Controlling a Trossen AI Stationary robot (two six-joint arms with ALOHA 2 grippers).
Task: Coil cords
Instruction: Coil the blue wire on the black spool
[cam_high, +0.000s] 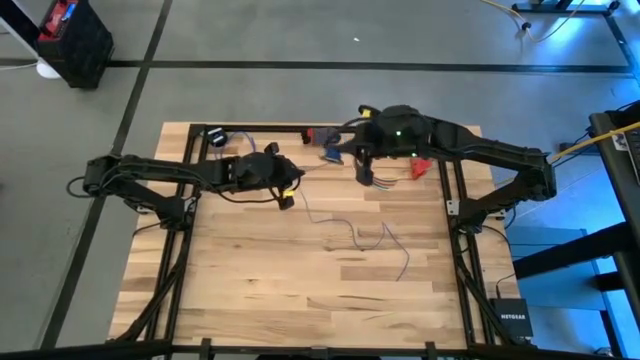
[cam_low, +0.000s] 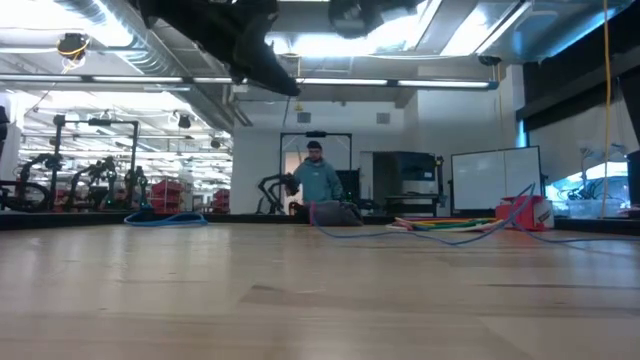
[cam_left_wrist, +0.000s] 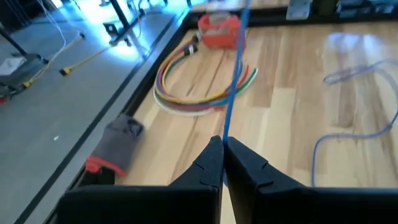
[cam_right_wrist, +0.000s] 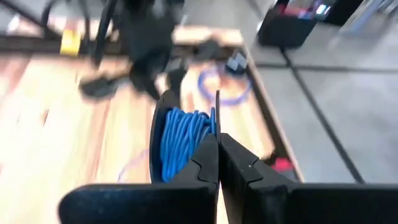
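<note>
While both arms hang over the far half of the surface (cam_high: 300, 290), the left claw is pinched shut on the thin blue-lilac wire (cam_high: 385, 240) and the right claw on the side of a dark holder. The left claw (cam_left_wrist: 222, 163) holds a single strand, which runs taut away from its closed tips toward the far edge. The right claw (cam_right_wrist: 217, 158) sits closed at a tight blue coil of wire (cam_right_wrist: 185, 140) already wound on this holder; its tips grip the holder's side, not the strand. The unwound remainder lies in loose squiggles near the middle of the surface, between and in front of the two arms. Beyond the left claw, by the far rim, lie a hoop of multicoloured cables (cam_left_wrist: 202, 87), a red object (cam_left_wrist: 219, 30) and a grey cloth (cam_left_wrist: 121, 140). A person (cam_low: 318, 180) stands well back in the room.

Risks, judged from this arrangement: the taut strand may slip from the narrow left tips if tension rises; the slack squiggles may knot or snag as they are drawn in; a sideways pull may spill turns off the coil; and the trailing wire could drag across the multicoloured cables.
</note>
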